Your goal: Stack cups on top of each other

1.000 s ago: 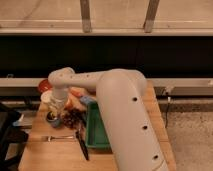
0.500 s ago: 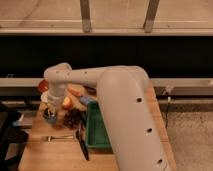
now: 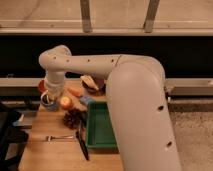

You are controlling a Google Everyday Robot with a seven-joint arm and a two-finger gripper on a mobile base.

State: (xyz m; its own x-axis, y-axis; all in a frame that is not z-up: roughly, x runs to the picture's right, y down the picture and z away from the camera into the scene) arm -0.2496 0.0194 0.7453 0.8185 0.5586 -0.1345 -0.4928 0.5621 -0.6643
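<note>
Gripper [image 3: 51, 94] at table's [image 3: 50, 155] 10 o'clock corner, jaws clenched; grasping a cup by its rim. Directly beneath: cup [image 3: 48, 101], pale rim, bluish wall, upright, axis vertical, held. Red-orange bowl [image 3: 42, 86] just behind at 11 o'clock. Orange fruit [image 3: 66, 102] beside cup at 3 o'clock. Green tray [image 3: 100, 127], glossy, rectangular. Fork [image 3: 57, 137], metal, lying flat.

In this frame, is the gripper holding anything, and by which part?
Yes, the blue cup, by its rim. The gripper is raised above the table's far left corner.
</note>
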